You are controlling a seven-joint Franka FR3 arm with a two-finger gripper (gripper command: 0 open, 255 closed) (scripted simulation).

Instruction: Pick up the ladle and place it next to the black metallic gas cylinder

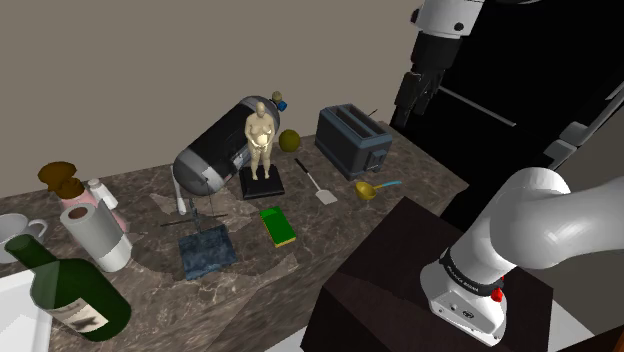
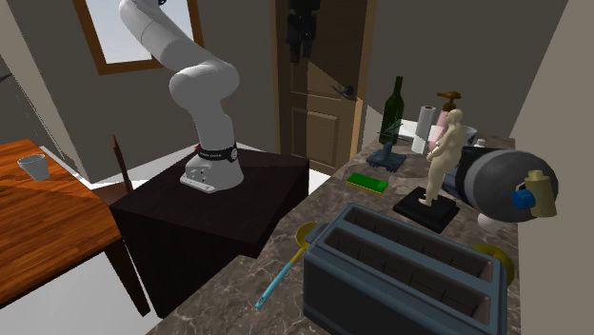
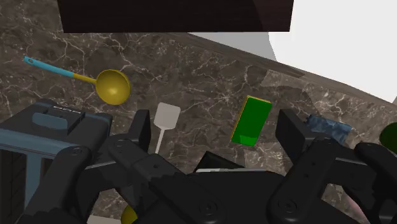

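The ladle (image 1: 368,188) has a yellow bowl and a teal handle and lies flat on the marble counter, in front of the toaster. It also shows in the second exterior view as ladle (image 2: 288,264) and under the hand as ladle (image 3: 112,86). A black and silver gas cylinder (image 1: 213,155) lies on its side further along the counter, behind a tan statue (image 1: 260,143). My gripper (image 1: 412,105) hangs high above the counter's end, well clear of the ladle. Its fingers (image 3: 141,130) stand apart with nothing between them.
A grey toaster (image 1: 352,140), a white spatula (image 1: 320,186), a green sponge (image 1: 279,226) and a blue stand with a post and crossbar lie between ladle and cylinder. A green bottle (image 1: 66,291), paper roll (image 1: 98,236) and mug (image 1: 20,236) crowd the far end. The dark stand (image 1: 400,270) borders the counter.
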